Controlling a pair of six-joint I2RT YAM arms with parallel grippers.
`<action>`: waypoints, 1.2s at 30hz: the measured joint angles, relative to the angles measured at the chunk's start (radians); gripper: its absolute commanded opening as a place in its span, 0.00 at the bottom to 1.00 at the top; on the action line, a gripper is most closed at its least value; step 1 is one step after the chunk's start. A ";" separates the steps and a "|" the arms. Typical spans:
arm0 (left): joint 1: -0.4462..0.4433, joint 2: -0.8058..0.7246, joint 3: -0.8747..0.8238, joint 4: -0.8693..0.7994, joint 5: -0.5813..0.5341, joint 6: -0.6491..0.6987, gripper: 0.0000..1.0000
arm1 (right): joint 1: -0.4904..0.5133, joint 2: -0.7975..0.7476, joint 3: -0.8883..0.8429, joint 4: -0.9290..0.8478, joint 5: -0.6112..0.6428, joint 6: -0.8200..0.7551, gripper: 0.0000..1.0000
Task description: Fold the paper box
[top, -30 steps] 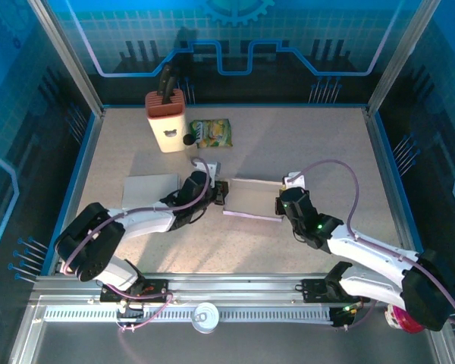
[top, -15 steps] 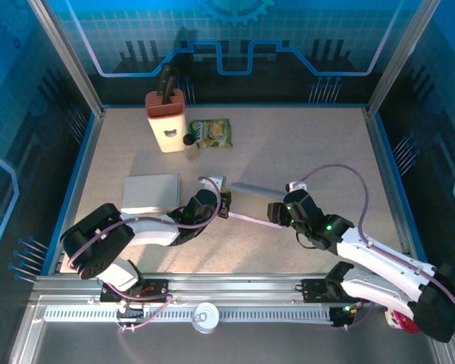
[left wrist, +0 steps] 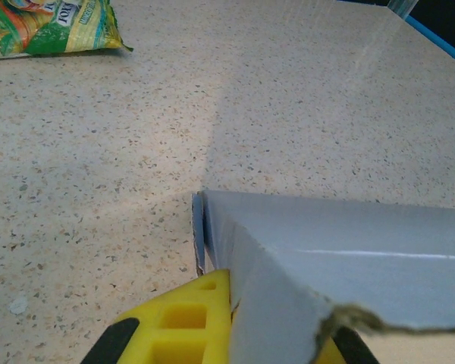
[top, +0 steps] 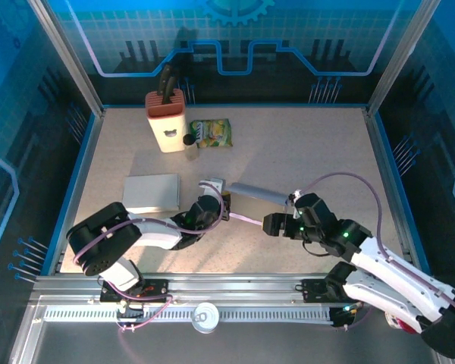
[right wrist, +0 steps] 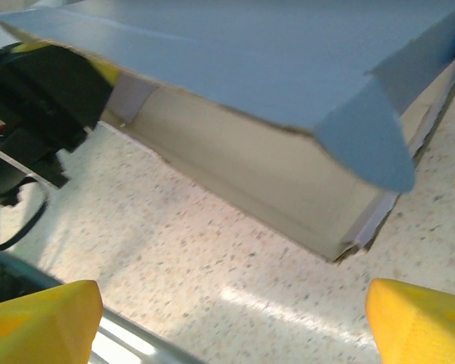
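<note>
- Partly erected, by the look of it: paper box point(top: 258, 194) no longer flat, one grey panel lifted and slanting over a hollow, cream-coloured inside.
- Pinched at one end by the left end effector point(top: 224, 203), closed narrow on a cardboard wall. From the left wrist, grey panel running off to the right of the yellow fingers point(left wrist: 178, 326).
- Right end effector point(top: 267, 224) spread wide and holding nothing. Box just ahead of it and a little above, apart from both yellow fingertips point(right wrist: 38, 315).
- Small corner tab point(right wrist: 364, 129) bent downward at the box end nearest the right end effector, up and to its right. Not visibly tucked into anything.
- Judged as done: first lift of the lid or side panel, with a firm hold on the opposite end.
- Judged as left: standing the remaining walls upright, tucking the tab and closing the lifted panel. No way of telling from here how many flaps remain.
- Far ahead of both end effectors on the bench point(top: 303, 144): knife block point(top: 167, 121) and snack packet point(top: 211, 133), well apart from the work.
- Just to the left of the left end effector: a flat grey sheet point(top: 150, 193), lying untouched.
</note>
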 measured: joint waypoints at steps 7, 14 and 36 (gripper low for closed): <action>-0.001 0.000 -0.007 0.005 -0.015 -0.014 0.00 | -0.022 -0.064 0.137 -0.090 -0.055 0.082 0.89; -0.005 0.000 -0.018 0.016 -0.023 -0.016 0.00 | -0.159 -0.145 0.268 -0.186 -0.055 0.164 0.84; -0.045 0.003 -0.038 0.032 -0.053 -0.023 0.00 | -0.515 0.307 0.108 -0.014 -0.467 0.123 0.62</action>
